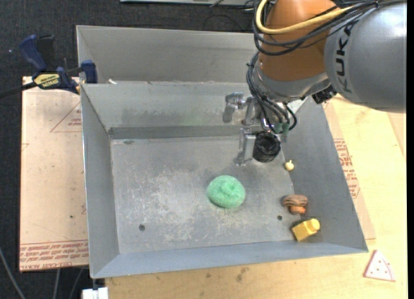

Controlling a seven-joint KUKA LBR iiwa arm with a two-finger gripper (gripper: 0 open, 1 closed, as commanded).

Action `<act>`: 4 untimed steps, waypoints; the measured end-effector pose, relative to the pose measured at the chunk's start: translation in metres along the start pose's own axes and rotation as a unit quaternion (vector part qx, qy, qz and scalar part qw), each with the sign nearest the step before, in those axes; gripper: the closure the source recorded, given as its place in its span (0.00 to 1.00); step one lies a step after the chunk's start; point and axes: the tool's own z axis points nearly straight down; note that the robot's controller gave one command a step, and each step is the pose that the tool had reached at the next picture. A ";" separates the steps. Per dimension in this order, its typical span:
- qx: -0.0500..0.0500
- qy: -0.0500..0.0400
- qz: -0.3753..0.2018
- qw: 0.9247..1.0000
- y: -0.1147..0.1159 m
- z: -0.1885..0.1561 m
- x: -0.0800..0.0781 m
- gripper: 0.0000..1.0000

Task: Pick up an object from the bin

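Observation:
My gripper (pixel 244 152) hangs over the middle of the bin, toward the back right, above the bare floor. A green, round, crumpled ball (pixel 226 191) lies just in front of it and slightly left, apart from it. A tiny pale yellow piece (pixel 289 165) rests to the gripper's right. I see nothing held in the gripper.
A small brown and orange lump (pixel 295 203) and a yellow block (pixel 305 228) lie near the front right corner. The arm with its orange cover and cables comes in from the upper right. Bare floor spreads across the bin's left half.

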 end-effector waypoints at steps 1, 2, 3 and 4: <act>0.000 -0.004 0.000 1.000 0.000 -0.005 -0.001 0.00; 0.000 -0.007 -0.028 1.000 -0.003 0.042 0.014 0.00; 0.000 -0.004 -0.055 0.998 0.009 0.092 0.033 0.00; 0.000 -0.003 0.016 1.000 -0.016 0.126 0.048 1.00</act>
